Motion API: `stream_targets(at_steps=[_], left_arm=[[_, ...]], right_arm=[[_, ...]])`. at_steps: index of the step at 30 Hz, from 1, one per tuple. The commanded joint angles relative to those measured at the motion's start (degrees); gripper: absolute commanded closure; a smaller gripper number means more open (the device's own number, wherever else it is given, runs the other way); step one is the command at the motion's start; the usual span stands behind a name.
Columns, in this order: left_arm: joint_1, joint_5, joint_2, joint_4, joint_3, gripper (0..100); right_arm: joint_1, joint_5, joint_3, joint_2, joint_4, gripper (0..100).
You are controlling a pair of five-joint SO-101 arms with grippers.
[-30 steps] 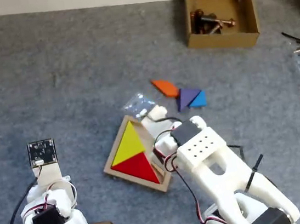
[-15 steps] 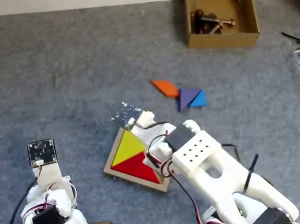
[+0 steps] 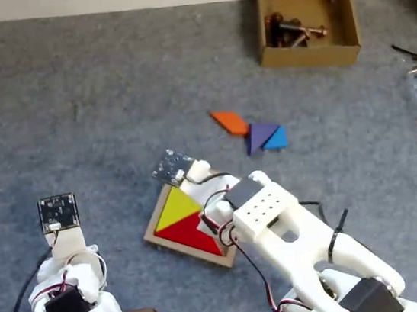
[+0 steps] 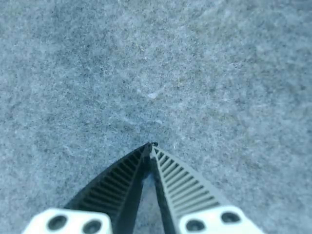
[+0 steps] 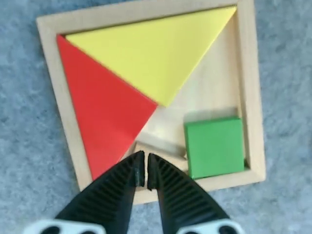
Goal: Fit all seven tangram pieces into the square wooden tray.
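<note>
- The right gripper [image 5: 146, 169], jaws almost together and holding nothing, sits over the wooden tray [image 5: 251, 87] at its rim, beside the red triangle [image 5: 105, 119].
- A yellow triangle [image 5: 156, 51] and a green square [image 5: 214, 146] also lie in the tray.
- An orange piece [image 3: 228, 121], a purple piece [image 3: 261, 134] and a blue piece [image 3: 276, 139] lie on the grey carpet [image 3: 71, 105], apart from the tray.
- The left gripper [image 4: 151, 147] is closed and empty over the carpet.

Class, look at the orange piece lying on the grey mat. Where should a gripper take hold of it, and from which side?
Come straight down from above: the orange piece lies flat on the mat. Set the jaws across its two long edges, toward the end away from the purple triangle, which sits right by its other tip.
</note>
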Motion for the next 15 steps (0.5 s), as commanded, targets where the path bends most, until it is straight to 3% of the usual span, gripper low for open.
stream_targets(at_steps=[1, 15], left_arm=[[0.84, 0.53, -0.31, 0.53, 1.19, 99], [0.84, 0.53, -0.31, 0.53, 1.19, 99]], right_arm=[[-0.31, 2.99, -0.31, -0.31, -1.71, 99.3], [2.51, 4.4, 2.95, -0.22, -8.84, 99.3]])
